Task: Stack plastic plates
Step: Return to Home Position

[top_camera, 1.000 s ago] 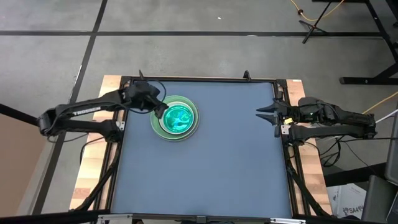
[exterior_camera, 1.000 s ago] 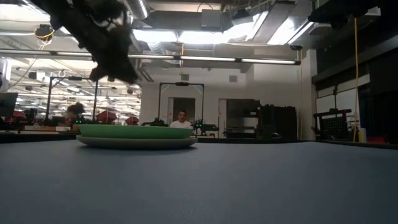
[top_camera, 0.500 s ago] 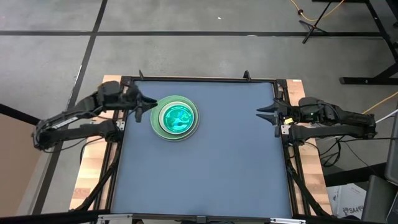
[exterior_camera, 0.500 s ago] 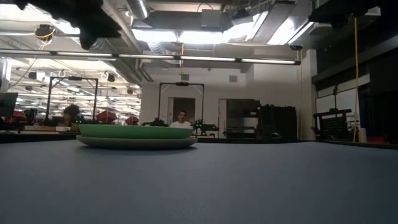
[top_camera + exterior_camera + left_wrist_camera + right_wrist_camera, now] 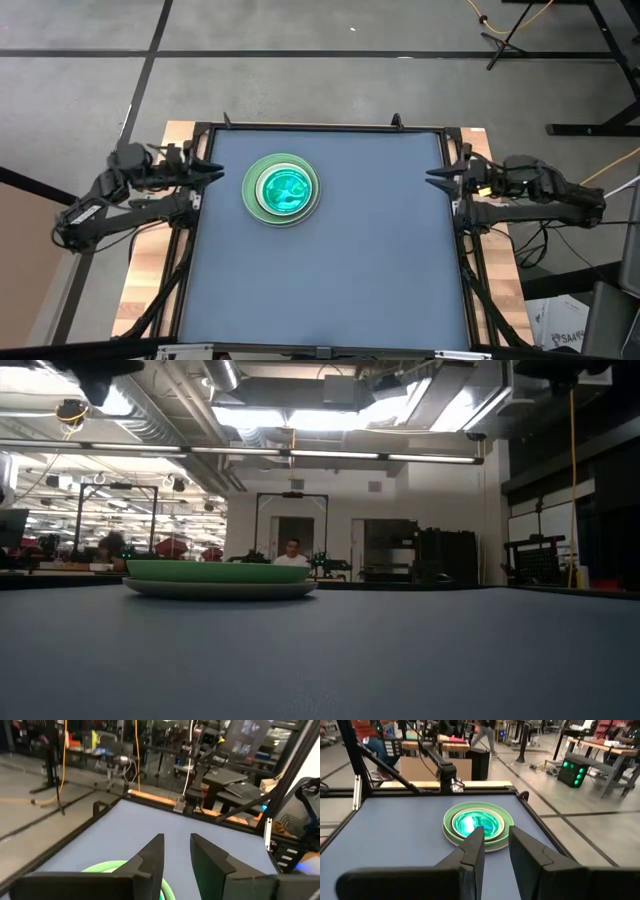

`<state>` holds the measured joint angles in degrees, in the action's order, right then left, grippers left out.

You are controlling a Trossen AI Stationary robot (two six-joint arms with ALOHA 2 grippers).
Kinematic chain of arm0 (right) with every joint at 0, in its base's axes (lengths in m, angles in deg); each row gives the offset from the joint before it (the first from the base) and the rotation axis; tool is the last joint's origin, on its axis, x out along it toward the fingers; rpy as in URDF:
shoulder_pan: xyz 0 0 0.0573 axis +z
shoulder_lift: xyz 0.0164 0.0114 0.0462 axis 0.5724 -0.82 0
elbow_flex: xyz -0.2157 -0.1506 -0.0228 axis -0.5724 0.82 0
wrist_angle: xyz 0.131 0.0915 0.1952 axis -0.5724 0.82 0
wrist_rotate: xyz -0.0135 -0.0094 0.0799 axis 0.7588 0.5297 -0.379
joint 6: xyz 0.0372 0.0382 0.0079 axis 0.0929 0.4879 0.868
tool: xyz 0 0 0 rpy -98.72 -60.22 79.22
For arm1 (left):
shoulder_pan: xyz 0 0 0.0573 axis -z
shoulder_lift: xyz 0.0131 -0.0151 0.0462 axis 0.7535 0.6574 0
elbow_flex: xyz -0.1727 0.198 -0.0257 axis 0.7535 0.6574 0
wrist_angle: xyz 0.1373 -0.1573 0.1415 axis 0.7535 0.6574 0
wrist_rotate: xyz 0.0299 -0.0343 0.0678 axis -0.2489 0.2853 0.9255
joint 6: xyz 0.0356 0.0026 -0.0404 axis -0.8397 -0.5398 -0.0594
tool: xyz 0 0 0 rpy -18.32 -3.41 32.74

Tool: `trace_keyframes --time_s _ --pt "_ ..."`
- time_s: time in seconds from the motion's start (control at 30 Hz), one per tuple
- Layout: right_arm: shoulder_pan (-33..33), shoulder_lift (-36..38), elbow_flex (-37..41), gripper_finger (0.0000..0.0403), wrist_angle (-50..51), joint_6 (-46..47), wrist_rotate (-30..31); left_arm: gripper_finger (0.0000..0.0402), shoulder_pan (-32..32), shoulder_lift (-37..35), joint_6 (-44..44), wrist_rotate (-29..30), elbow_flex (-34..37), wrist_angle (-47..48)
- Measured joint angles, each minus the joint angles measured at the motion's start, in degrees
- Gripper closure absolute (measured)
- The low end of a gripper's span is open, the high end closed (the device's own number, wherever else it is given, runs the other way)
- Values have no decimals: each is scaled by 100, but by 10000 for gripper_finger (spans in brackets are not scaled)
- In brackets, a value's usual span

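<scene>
With stacking apparently done, the left gripper [image 5: 215, 173] and right gripper [image 5: 434, 179] are hovering empty, narrowly parted, at nine and three o'clock of the plates [image 5: 281, 189], likely needing only to park.

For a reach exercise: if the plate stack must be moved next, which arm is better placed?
Probably left. The left gripper is close beside the stack; the right gripper is across the table at the opposite edge.

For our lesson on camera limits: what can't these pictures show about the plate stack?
Plate count: high view, upper plates in the stack cover lower ones.
Smaller plates: low view, hidden inside the large green plate.
Most of stack: left wrist view, left gripper blocks it.
</scene>
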<state>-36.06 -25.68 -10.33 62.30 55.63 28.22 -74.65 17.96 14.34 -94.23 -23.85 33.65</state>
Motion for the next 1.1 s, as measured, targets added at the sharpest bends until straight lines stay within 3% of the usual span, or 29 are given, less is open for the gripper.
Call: trace_keyframes --time_s 0.27,0.43,0.57,0.87,1.1 --pt "2 330 0 322 102 0 0 314 9 -714 -310 -13 155 75" --pt "2 529 0 322 348 0 0 314 9 -1214 -523 -282 579 67" --pt "1 686 0 322 365 1 0 314 8 -1214 -481 -492 965 14" --pt "0 790 22 322 358 269 0 315 8 -1221 -512 -1027 2194 -2003" --pt "2 885 808 322 -368 278 -112 314 7 -1218 -330 -1044 3130 -3255"
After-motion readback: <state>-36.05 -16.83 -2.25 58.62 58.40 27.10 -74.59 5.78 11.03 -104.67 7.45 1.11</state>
